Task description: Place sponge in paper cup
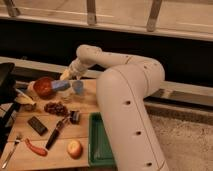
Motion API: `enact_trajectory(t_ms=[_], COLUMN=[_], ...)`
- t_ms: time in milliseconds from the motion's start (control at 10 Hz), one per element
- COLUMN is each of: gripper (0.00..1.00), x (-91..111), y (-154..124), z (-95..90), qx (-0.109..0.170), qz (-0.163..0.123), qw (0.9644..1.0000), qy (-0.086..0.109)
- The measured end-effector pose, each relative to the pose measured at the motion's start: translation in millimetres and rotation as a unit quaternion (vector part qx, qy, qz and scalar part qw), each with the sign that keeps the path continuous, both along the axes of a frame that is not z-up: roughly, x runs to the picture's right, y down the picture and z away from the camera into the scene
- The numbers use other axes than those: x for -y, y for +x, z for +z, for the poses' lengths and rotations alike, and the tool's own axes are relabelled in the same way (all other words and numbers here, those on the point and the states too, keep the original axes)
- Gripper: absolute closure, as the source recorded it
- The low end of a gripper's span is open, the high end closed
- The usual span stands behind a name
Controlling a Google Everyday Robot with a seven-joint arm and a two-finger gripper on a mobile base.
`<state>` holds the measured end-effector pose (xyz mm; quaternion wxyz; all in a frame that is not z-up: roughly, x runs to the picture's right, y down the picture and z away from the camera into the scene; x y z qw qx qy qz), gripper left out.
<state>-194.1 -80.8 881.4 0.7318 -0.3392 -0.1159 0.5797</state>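
The sponge (60, 85), a small flat blue block, hangs just right of the red-orange bowl (43, 86) over the back of the wooden table. My gripper (68, 77) is directly above the sponge at the end of the white arm and looks shut on its upper edge. Just under the sponge a pale round shape (66, 94) appears to be the paper cup, mostly hidden by the sponge. A pale grey-blue object (78, 87) stands to the sponge's right.
On the wooden table (87, 102) lie dark grapes (55, 107), a small dark cube (75, 116), a black bar (38, 125), a dark-handled tool (54, 136), an apple (74, 148), a red pepper (36, 147) and a fork (11, 150). A green tray (99, 145) sits right, beside my white arm.
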Motion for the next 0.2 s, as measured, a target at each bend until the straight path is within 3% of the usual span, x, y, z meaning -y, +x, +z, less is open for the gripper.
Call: enact_trajectory(t_ms=[200], gripper=[0.21], x=[8.7], y=[16.9], z=[-4.5], qx=[-0.012], qz=[0.016], qw=[0.9998], qy=[0.008])
